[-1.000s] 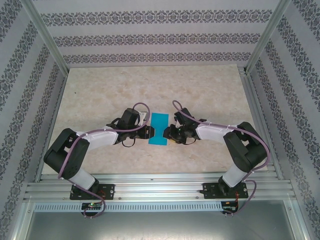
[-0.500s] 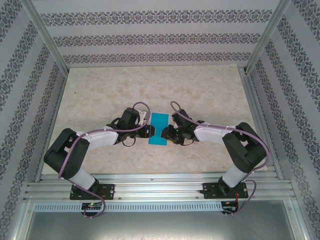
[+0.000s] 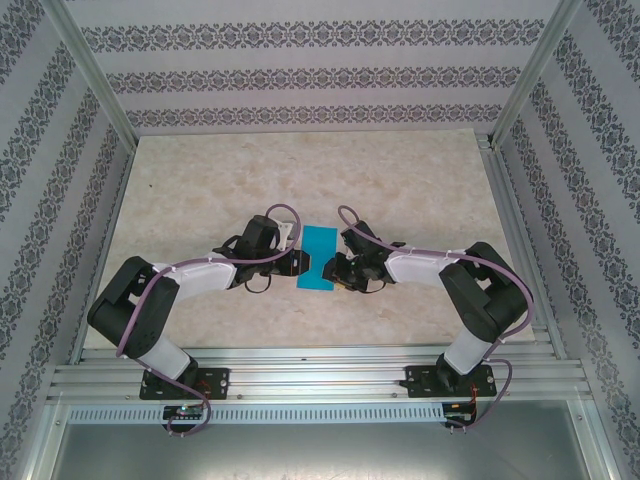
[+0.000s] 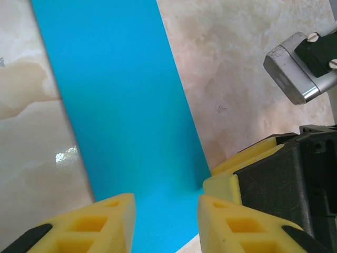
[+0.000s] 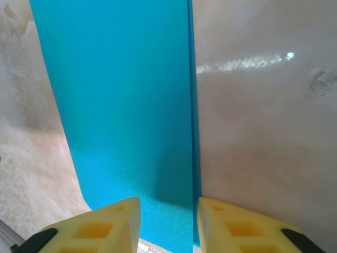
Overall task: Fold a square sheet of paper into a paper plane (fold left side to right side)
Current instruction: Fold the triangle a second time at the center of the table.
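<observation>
With jaws parted, pinching nothing, pin square sheet of paper (image 3: 320, 258) at 9 o'clock with left gripper (image 3: 300, 265); press right gripper (image 3: 334, 270) flat along 3 o'clock edge.

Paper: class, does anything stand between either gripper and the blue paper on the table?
Nothing visible does. The paper lies flat on the table, with the left gripper at its left edge and the right gripper at its right edge, both with jaws parted over it.
</observation>
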Motion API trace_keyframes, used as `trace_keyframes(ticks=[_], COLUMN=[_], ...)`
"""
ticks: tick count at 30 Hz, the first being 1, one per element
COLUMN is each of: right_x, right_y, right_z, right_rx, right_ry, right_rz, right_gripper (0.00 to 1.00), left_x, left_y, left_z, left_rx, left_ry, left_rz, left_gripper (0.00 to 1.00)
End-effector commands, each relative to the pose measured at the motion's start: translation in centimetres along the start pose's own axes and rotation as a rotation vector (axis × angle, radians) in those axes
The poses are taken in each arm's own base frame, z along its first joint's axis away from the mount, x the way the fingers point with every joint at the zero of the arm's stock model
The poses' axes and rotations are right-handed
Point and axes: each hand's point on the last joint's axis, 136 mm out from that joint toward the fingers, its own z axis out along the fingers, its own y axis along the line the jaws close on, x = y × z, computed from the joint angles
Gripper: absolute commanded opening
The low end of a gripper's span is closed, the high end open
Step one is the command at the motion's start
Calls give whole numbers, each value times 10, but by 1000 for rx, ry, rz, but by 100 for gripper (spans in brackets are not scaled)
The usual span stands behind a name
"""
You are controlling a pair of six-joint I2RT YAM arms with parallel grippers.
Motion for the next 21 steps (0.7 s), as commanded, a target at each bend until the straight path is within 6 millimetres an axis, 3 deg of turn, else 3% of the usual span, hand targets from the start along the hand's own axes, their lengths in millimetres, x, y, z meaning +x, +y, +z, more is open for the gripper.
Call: trace_keyframes(ticks=[1, 9, 21], right_x=[-1, -5, -15], right_y=[9, 18, 33], right_z=[2, -6, -19], right_rx=[-16, -42, -118], right_ry=[-1, -22, -57], right_rz=[-10, -14, 25], right_gripper=[32, 30, 27], left_x=[-6, -7, 4], left_y=[4, 2, -6], left_z=[1, -1, -20], left_rx=[-3, 5, 24], left_ry=[-25, -31, -81], left_rz=[17, 37, 200], left_gripper=[37, 38, 42])
